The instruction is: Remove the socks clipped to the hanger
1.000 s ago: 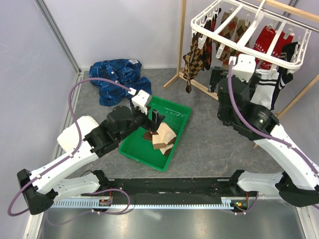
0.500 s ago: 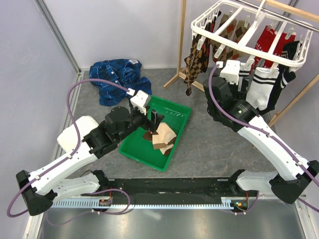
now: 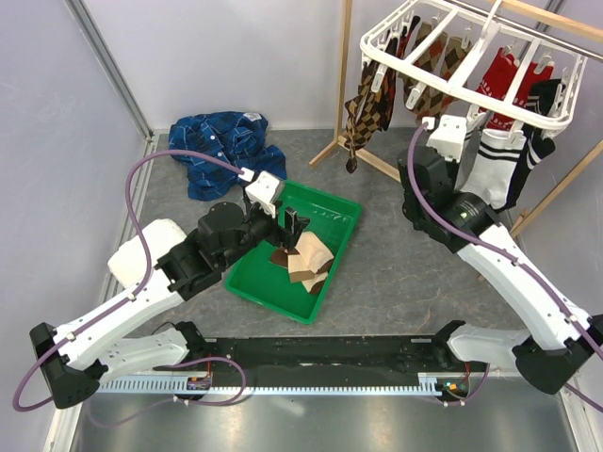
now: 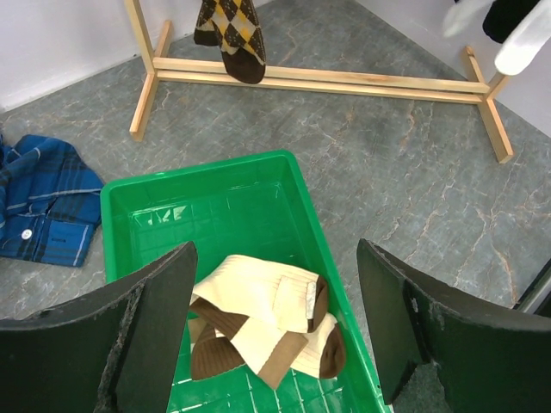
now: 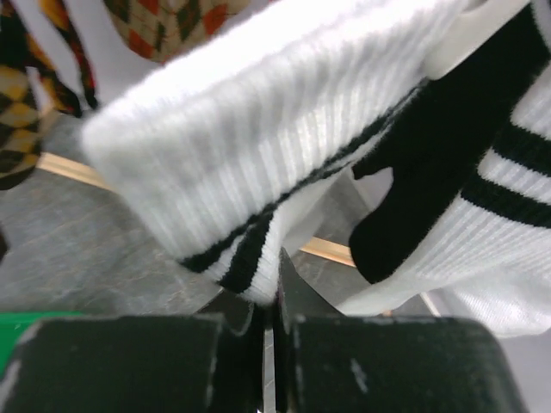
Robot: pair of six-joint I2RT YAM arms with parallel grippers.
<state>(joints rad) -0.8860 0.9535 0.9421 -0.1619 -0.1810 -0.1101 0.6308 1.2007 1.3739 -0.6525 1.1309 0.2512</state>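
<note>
A: Left side?
B: left gripper is wide open, hovering over the green bin. tan-and-brown socks lie inside it, not touched.
A: Right?
B: right gripper is up at the rack, jaws closed on the cuff of the white striped sock. That sock hangs from the hanger.
A: Rest of the load?
B: argyle socks at the hanger's left end, red socks further back, both hanging. wooden stand beyond the bin, blue shirt on the floor far left.
</note>
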